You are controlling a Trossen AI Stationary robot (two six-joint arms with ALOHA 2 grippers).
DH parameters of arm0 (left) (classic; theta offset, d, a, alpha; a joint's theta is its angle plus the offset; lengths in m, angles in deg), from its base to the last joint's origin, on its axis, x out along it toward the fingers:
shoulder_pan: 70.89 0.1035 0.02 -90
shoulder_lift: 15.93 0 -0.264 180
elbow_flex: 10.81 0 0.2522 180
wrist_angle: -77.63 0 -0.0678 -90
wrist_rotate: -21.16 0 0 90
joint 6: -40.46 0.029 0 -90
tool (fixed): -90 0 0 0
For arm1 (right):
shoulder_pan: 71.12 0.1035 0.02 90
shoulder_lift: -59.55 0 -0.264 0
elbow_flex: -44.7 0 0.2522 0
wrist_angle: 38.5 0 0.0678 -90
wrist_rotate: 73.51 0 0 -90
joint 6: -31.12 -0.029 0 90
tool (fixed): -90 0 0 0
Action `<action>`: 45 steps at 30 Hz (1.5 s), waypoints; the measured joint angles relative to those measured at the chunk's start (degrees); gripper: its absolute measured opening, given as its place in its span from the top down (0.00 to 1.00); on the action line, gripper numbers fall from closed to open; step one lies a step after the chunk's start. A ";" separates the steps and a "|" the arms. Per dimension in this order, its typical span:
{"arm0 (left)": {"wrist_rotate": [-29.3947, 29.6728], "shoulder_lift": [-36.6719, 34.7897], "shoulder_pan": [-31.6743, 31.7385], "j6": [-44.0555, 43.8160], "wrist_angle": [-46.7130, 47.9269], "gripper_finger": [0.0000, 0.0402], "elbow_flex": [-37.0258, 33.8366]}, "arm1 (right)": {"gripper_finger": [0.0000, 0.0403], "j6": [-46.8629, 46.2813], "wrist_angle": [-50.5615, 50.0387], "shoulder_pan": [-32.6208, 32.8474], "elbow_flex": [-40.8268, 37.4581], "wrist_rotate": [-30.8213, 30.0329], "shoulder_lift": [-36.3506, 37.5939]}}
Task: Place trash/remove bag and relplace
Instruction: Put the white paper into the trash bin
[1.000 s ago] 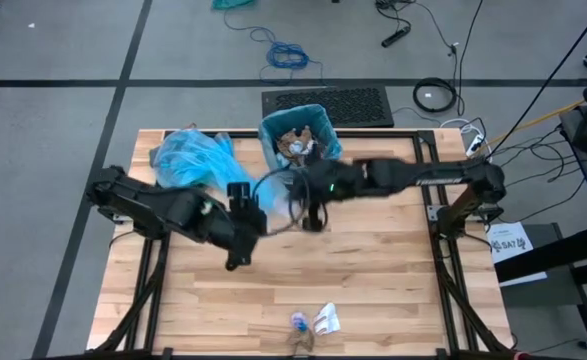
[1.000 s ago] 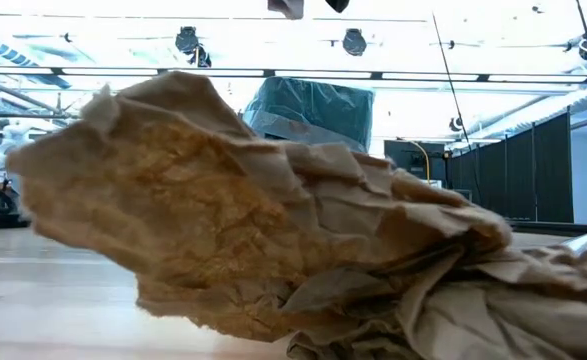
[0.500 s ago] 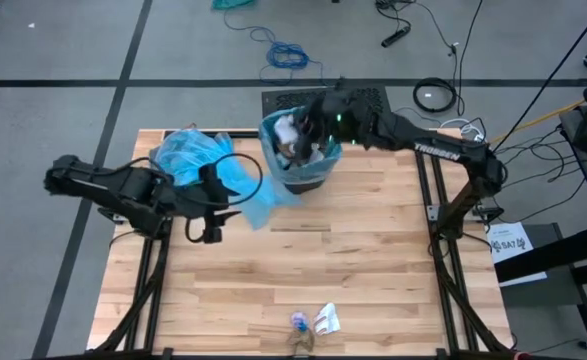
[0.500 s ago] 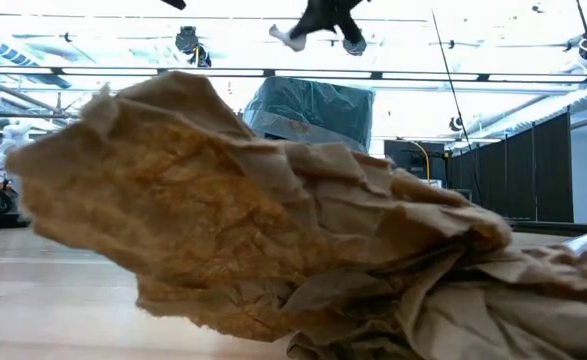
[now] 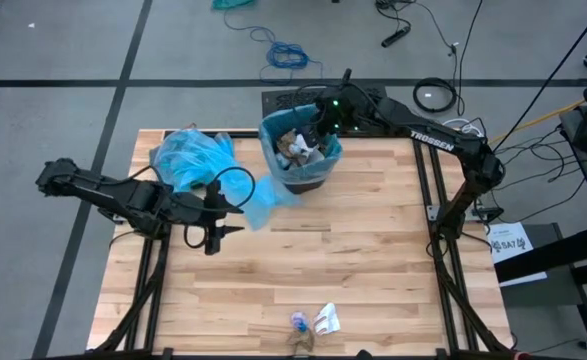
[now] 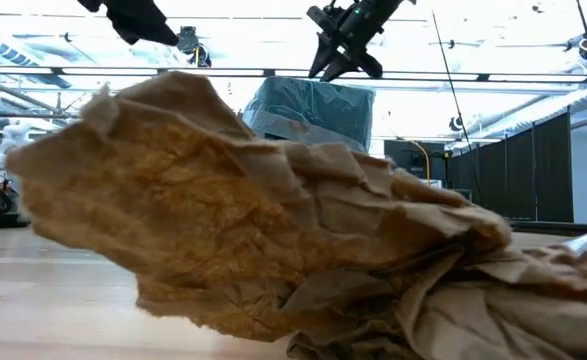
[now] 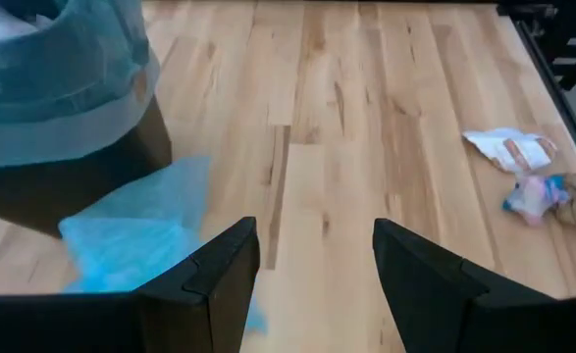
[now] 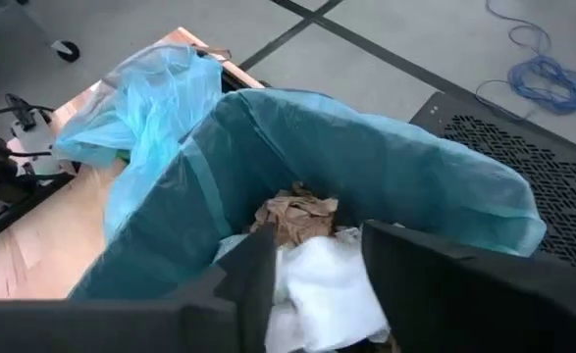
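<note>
While the right gripper hangs over the blue-lined bin at upper centre of the high view, fingers parted and empty, white and brown trash sits inside right beneath it. Remaining scraps lie at bottom centre, well apart from both arms. The left gripper, mid-left, fingers wide, holding nothing, is nearer to them. Spare blue bags lie beside the bin. A brown paper wad blocks most of the low view; bin depth is hidden.

blue cable coil and black grate on grey floor
</note>
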 joint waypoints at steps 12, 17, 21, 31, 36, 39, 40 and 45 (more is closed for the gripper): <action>-0.08 0.26 -0.04 -0.24 -9.07 0.49 0.04 | 0.51 -6.64 -9.75 1.97 0.00 16.20 4.62; -0.07 1.40 -0.04 -0.23 -10.64 0.49 0.07 | 0.54 -6.18 -13.88 7.14 0.00 12.58 10.40; -0.06 2.53 -0.04 -0.27 -12.47 0.49 0.13 | 0.56 -7.34 -15.56 13.84 0.00 5.89 15.08; -1.52 8.30 -0.22 -10.21 -16.45 0.49 0.13 | 0.58 -18.32 -24.51 37.13 -1.33 -10.37 17.63; -1.59 9.62 -0.71 -16.67 -18.53 0.49 0.13 | 0.58 -26.81 -24.66 47.45 -9.33 -14.55 16.46; -1.59 9.60 -1.90 -16.68 -22.57 0.49 0.13 | 0.58 -33.33 -19.93 53.16 -17.36 -14.80 16.09; -1.61 9.60 -2.25 -16.69 -23.43 0.49 0.13 | 0.58 -35.19 -17.04 54.95 -20.42 -14.46 15.88; -1.56 9.60 -4.30 -16.70 -24.42 0.49 0.13 | 0.58 -40.48 2.29 61.86 -33.90 -11.38 14.63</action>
